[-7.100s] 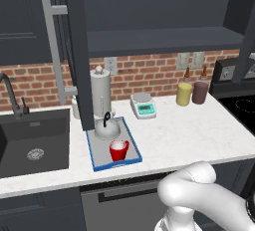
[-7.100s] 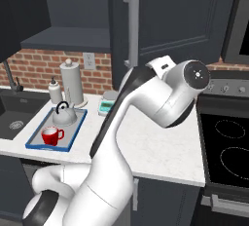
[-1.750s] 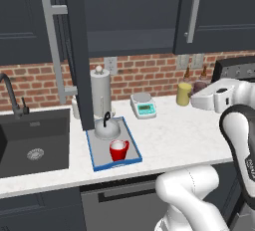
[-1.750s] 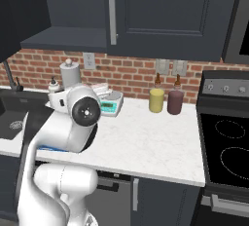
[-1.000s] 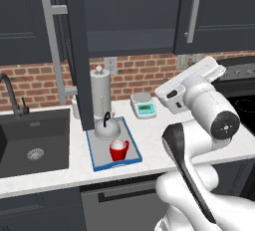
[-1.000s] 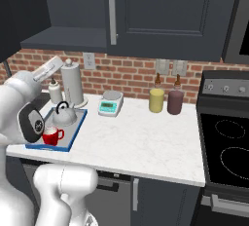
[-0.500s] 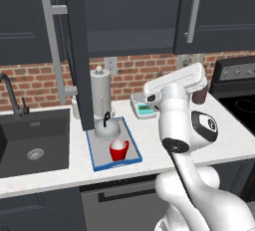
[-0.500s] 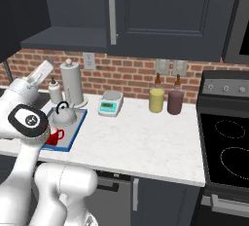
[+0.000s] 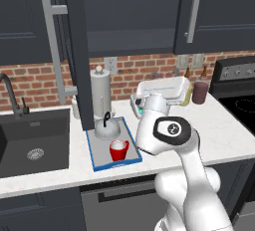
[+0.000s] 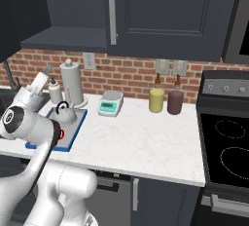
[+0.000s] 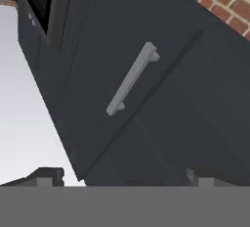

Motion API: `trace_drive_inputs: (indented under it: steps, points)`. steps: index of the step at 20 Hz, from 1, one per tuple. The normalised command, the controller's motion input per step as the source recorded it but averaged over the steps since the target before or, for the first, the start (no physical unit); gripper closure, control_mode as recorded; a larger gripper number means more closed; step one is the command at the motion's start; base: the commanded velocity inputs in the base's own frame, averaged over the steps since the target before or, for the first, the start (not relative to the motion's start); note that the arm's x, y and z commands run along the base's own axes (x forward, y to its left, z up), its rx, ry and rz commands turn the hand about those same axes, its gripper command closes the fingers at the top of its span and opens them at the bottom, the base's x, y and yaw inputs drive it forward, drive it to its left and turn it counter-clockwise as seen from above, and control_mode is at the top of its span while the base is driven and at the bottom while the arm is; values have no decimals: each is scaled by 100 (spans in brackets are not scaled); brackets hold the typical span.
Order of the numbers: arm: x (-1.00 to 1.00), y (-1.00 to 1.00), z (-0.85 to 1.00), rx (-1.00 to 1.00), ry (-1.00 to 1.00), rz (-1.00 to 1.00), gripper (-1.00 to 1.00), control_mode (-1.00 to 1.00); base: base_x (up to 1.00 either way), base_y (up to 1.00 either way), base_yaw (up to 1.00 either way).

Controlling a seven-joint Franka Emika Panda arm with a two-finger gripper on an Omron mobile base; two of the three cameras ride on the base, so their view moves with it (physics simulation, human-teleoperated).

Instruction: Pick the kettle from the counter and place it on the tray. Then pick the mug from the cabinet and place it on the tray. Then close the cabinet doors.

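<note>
The gripper [image 11: 124, 174] stands with its jaws spread wide and nothing between them, its two dark tips poking up at the bottom of the hand view. Straight ahead, at about twelve o'clock from the tips, runs a grey bar handle [image 11: 131, 80] on a dark navy door panel [image 11: 161, 99]; in that rolled view the bar's long axis slants from seven o'clock up to one o'clock, so the hand is well off square to it. Which of the cabinet doors this is cannot be told for sure from the hand view alone.

Down on the counter [image 9: 209, 128], the near work looks finished. In the left base view, the red mug [image 9: 118, 150] sits at the near end of the blue-rimmed tray [image 9: 98, 158], and the kettle [image 9: 107, 128] sits just behind it on the same tray, black handle arching up. Behind them stands a tall grey cylinder [image 9: 100, 95] with a white knob.

Higher and farther back, one cabinet door [image 9: 74, 51] swings out edge-on toward the camera, its long bar handle [image 9: 56, 51] vertical, at roughly ten o'clock from the arm's white head [image 9: 162, 98]. The right-hand door [image 9: 219, 11] looks flush already. Closing that left leaf appears to be what remains.

From the right base view, the scale [image 10: 108, 105] and two canisters [image 10: 163, 101] stand well apart along the brick backsplash, with the stove [image 10: 228, 147] at three o'clock.
</note>
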Motion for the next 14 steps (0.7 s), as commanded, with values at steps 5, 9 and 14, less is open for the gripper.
trace_drive_inputs:
  steps: [5, 9, 14]
  points:
    - [-5, 17, -3, -2, -7, -27, -100, -100, 0, 0, 0]
    - [-23, 39, 0, -1, -3, -27, -100, -100, 0, 0, 0]
    - [-33, 59, 0, -1, -1, -25, -100, -100, 0, 0, 0]
